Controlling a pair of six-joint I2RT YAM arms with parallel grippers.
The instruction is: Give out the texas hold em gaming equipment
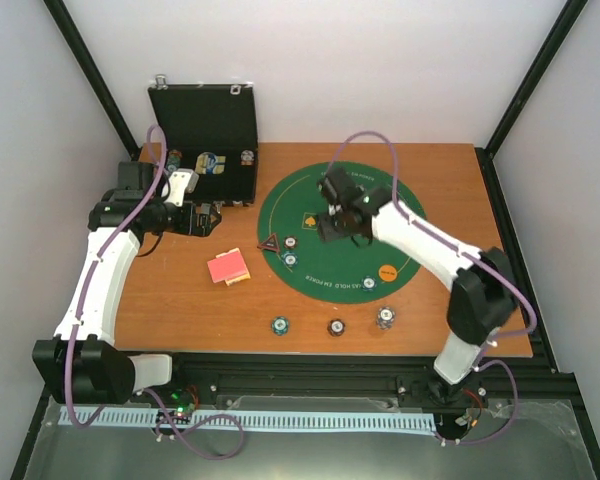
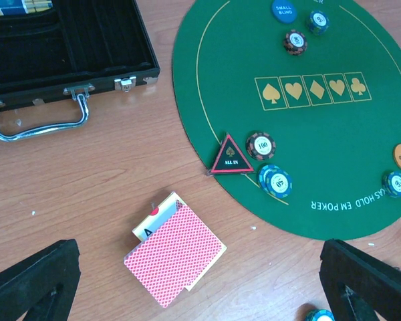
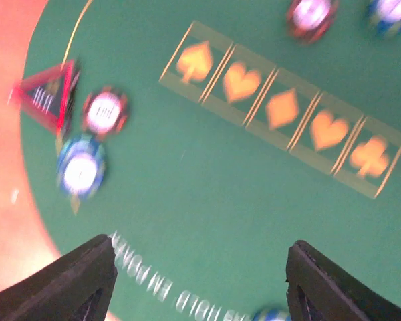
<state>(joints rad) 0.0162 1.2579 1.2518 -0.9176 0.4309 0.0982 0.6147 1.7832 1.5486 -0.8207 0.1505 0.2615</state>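
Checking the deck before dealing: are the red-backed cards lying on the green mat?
No, the red-backed cards lie on the bare wooden table, apart from the green mat's edge.

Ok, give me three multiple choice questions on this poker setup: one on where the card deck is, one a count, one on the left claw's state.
1. Relative to the green mat, the red-backed deck lies: A on its centre; B off it, on the wooden table; C under it.
2. Suit symbols printed in the mat's row: A three; B four; C five.
3. The left claw is: A open, empty; B shut on a chip; C shut on a card.

B, the deck sits on wood clear of the mat. C, they read spade, heart, diamond, heart, club. A, it gapes wide with nothing gripped.
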